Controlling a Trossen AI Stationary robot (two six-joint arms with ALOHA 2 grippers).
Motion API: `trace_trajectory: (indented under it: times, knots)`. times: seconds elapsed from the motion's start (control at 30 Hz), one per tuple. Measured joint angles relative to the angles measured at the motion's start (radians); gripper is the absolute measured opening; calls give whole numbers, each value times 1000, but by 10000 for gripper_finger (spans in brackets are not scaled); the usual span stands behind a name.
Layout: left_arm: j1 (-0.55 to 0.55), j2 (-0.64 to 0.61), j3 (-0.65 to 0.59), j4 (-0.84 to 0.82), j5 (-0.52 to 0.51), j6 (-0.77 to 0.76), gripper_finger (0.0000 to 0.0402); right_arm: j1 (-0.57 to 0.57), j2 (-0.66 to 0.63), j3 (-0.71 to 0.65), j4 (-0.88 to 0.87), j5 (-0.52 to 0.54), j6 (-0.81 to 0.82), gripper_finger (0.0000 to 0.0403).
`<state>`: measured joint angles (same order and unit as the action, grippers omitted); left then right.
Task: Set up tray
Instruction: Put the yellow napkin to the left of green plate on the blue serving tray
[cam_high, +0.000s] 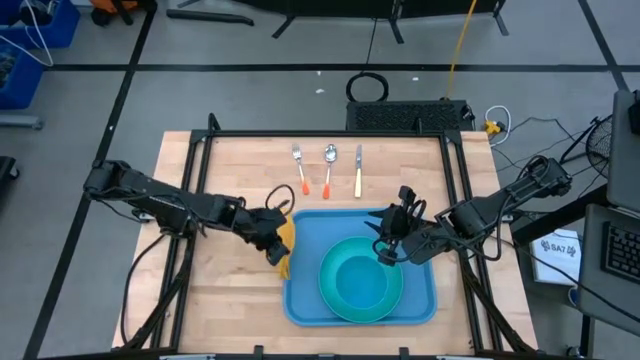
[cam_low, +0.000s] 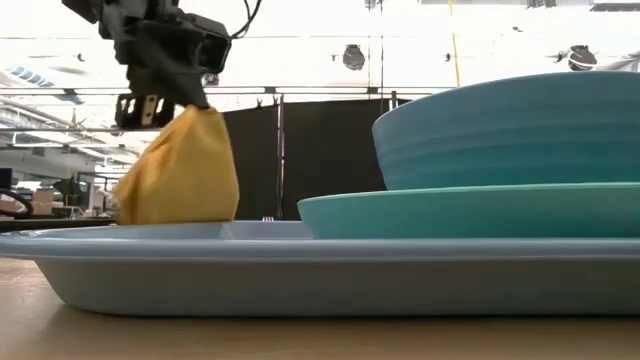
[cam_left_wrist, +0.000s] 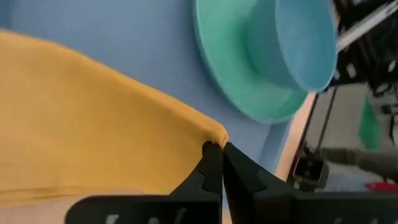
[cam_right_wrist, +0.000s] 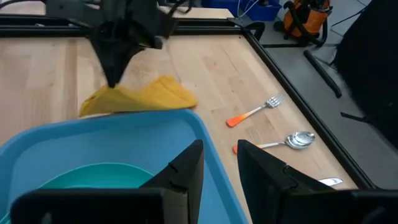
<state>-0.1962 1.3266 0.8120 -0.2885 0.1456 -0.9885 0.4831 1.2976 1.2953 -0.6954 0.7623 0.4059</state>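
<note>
Left claw pinched tight on a yellow cloth, hanging at the left rim of the tray. Right claw parted, empty, hovering over the tray's right side beside a teal bowl on a teal plate. Blue tray flat on the wooden bench, near its front edge. Fork, spoon and knife lined up behind the tray.

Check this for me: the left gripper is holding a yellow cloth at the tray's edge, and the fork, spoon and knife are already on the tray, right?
Not quite. The high view shows the fork, spoon and knife on the table, beyond the tray. The left gripper does hold the yellow cloth there.
</note>
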Motion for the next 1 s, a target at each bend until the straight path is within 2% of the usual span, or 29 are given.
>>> trace_trajectory:
  times: [0.1, 0.2, 0.43, 0.6, 0.8, 1.0]
  knots:
    - [-14, 42, 0, 47, 54, 4, 0, 0, 0, 0, 1, 3, -3, 89]
    - [-38, 88, 7, 68, 61, 4, 0, -6, 0, 0, 2, 1, -3, 89]
    - [-64, 243, 172, 60, 83, 114, 0, -21, 0, 0, 4, -3, -3, 89]
    - [-68, 361, 277, 16, 168, 179, 0, -25, 0, 0, 10, -3, -3, 89]
    - [-56, 450, 342, 20, 314, 220, 0, -25, 0, 0, 12, -4, -7, 89]
    - [-50, 515, 401, 20, 342, 307, 0, -25, 0, 0, 12, -4, -12, 89]
